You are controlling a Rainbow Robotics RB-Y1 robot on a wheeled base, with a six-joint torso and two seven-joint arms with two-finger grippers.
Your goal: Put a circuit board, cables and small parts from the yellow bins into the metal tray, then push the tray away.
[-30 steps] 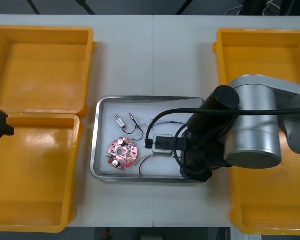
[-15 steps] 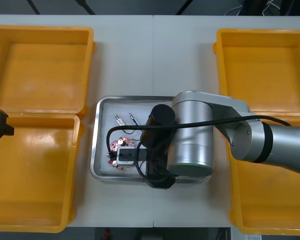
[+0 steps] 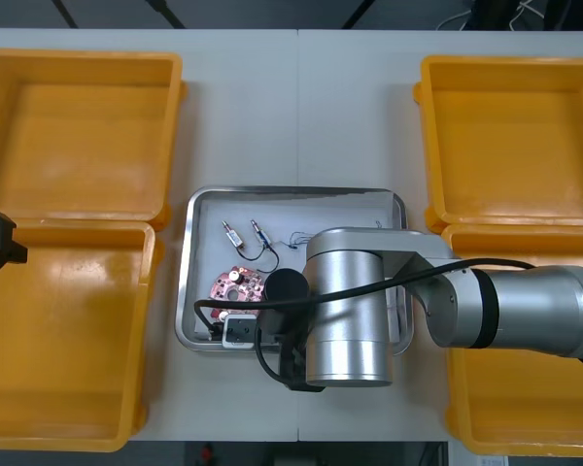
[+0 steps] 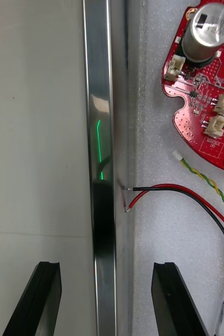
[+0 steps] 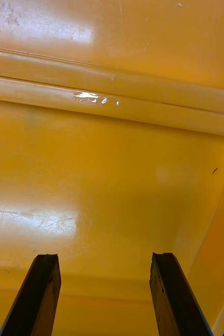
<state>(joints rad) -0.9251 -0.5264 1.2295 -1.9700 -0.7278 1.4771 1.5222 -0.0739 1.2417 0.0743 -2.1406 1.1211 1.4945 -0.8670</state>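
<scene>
Within the spread right pincer [image 4: 105, 269] lies the tray rim [image 4: 97, 105].

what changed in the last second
The right arm swung across the tray toward the robot's left; its open right gripper now straddles the tray's rim near the circuit board. Nothing was gripped. Board, cables and the left gripper over its bin stayed put.

Nothing can be read for certain in these views. The round red circuit board [image 4: 193, 113], lying in the metal tray [image 4: 102, 131], carries small white printing near its edge, but the marks are too fine to make out.
</scene>
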